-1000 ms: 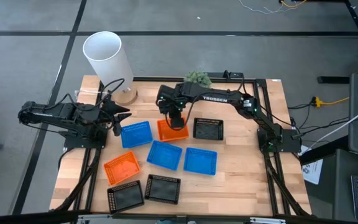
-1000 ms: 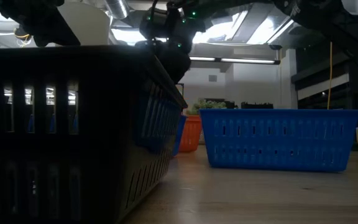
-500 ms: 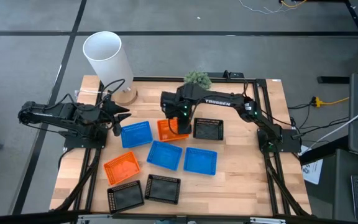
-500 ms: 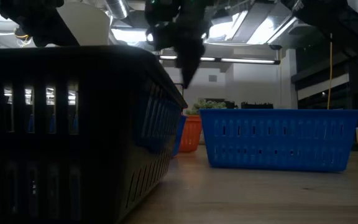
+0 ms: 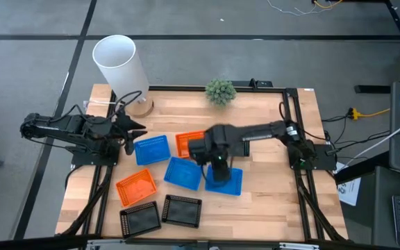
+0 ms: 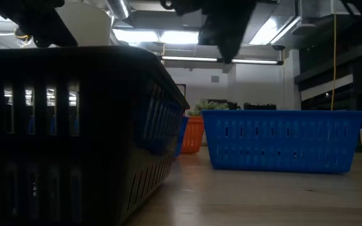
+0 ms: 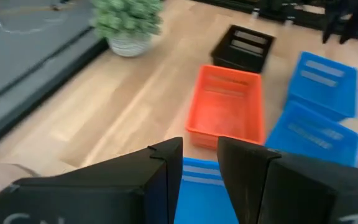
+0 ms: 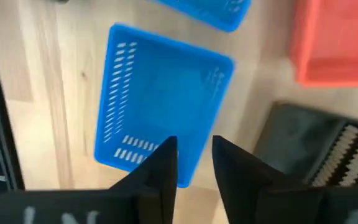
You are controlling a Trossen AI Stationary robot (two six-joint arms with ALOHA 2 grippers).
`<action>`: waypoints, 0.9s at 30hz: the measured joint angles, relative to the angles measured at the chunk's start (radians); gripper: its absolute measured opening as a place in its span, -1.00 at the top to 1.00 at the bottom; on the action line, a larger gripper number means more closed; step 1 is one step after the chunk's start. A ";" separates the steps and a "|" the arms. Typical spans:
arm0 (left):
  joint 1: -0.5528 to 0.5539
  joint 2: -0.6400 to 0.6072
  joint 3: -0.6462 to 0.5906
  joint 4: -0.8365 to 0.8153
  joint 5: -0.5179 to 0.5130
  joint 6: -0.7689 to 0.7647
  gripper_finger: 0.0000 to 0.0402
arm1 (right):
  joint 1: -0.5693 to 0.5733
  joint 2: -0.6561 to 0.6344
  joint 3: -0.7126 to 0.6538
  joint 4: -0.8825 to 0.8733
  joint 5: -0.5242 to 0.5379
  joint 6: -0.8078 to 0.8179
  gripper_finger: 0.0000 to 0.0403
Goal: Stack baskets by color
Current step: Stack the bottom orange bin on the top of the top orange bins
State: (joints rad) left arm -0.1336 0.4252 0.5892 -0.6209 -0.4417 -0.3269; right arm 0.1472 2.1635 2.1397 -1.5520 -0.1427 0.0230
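Note:
Several baskets lie flat on the wooden table. Three are blue, two orange, and two black near the front edge. A third black basket is partly hidden by my right arm in the high view. My right gripper points down above the right-hand blue basket, open by a narrow gap, holding nothing. My left gripper waits at the table's left edge, above the left blue basket, also open by a narrow gap.
A tall white cylinder stands at the far left corner. A small green plant sits at the far edge. Bare wood lies to the right of the baskets. In the low view a black basket fills the near left.
My right gripper has swung from over the far orange basket toward the table's near edge and a little to the right, rising slightly and tipping until it points straight down. It now hangs over the right-hand blue basket. No basket has moved.

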 joint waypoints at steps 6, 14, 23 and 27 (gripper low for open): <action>0.000 0.004 0.000 0.000 0.068 -0.039 0.54 | 0.071 -0.059 -0.189 0.085 0.098 0.143 0.50; 0.000 0.016 0.000 0.004 0.085 -0.061 0.54 | 0.138 -0.150 -0.393 0.188 0.101 0.346 0.50; -0.072 0.239 0.000 0.129 0.633 -0.120 0.54 | 0.296 -0.343 -0.547 0.188 0.307 0.704 0.50; -0.157 0.342 0.001 -0.005 0.730 -0.319 0.54 | 0.371 -0.423 -0.624 0.214 0.487 0.854 0.50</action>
State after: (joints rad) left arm -0.2904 0.7675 0.5903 -0.6263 0.2881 -0.6456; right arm 0.5186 1.7405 1.5159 -1.3381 0.3442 0.8771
